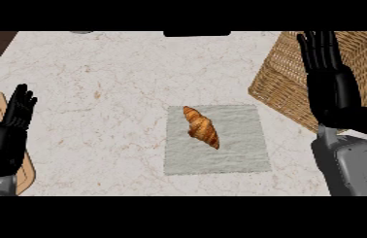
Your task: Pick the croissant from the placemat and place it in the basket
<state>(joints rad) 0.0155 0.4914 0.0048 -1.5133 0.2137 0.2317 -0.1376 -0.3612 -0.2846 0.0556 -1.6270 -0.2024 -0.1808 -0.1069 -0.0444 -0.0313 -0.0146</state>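
At the lower left edge of the frame you see the left hand (14, 130), fingers straight and pointing up, holding nothing. Near the lower centre, locate the grey placemat (233, 157) lying flat on the marble counter (108, 86). The croissant (202, 127) lies slanted on the placemat's upper left part. At the right edge, note the right hand (333, 81): its fingers are extended and empty, and it overlaps the wicker basket (276, 84) in the upper right corner.

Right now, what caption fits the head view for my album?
Croissant on the placemat, basket at right, left hand and right hand open.
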